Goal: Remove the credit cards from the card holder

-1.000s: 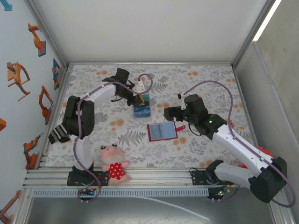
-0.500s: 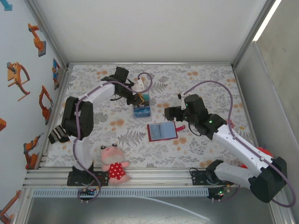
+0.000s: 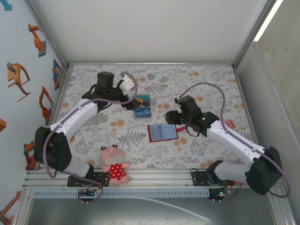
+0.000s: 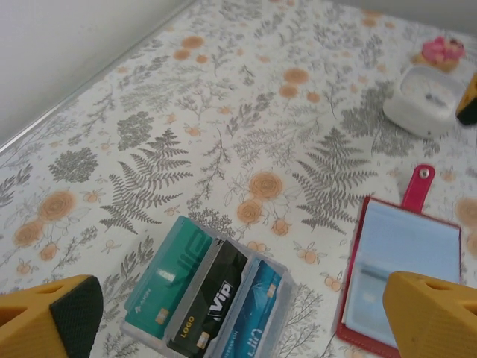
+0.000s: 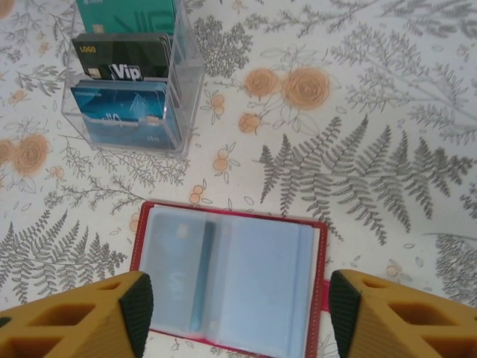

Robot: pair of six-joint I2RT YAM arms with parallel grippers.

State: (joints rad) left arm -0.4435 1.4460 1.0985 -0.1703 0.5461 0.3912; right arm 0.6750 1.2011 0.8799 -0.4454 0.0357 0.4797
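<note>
Well, three glossy credit cards point(image 5: 119, 112), teal, black and blue, stand in one clear plastic rack point(image 5: 186, 82) at eleven o'clock from the one red card holder point(image 5: 231, 280), lying open like a book. My left gripper point(image 4: 242, 313) and right gripper point(image 5: 242, 317) are both spread, pinching nothing.

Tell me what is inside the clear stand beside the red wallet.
Three cards stand in the clear stand: a teal card at the back, a black VIP card, a blue card in front. Each hides the lower part of the one behind.
</note>
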